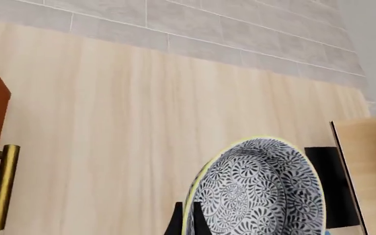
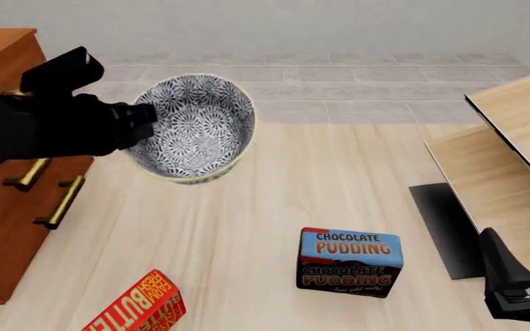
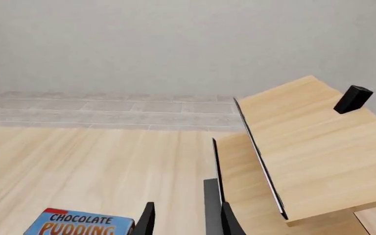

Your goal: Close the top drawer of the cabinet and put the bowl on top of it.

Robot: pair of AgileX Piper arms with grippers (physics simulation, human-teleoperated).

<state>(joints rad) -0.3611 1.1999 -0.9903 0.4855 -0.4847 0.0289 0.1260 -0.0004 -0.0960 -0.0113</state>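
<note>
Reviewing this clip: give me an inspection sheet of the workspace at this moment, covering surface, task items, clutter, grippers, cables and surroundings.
Surface: pale wood tabletop, bare in the middle.
Job's things: bowl lifted off the table, tilted, held at its rim beside the cabinet; two brass handles visible on the cabinet's front; which drawer they belong to, and whether the top one is shut, cannot be told.
Clutter: chocolate pudding box standing near the front; red butter box at the front edge.
Grippers: left gripper shut on the bowl; right gripper low at the right, open, holding nothing.
Cables: nothing seen.
Surroundings: pale wood furniture at right; grey tiled floor; plain wall.
</note>
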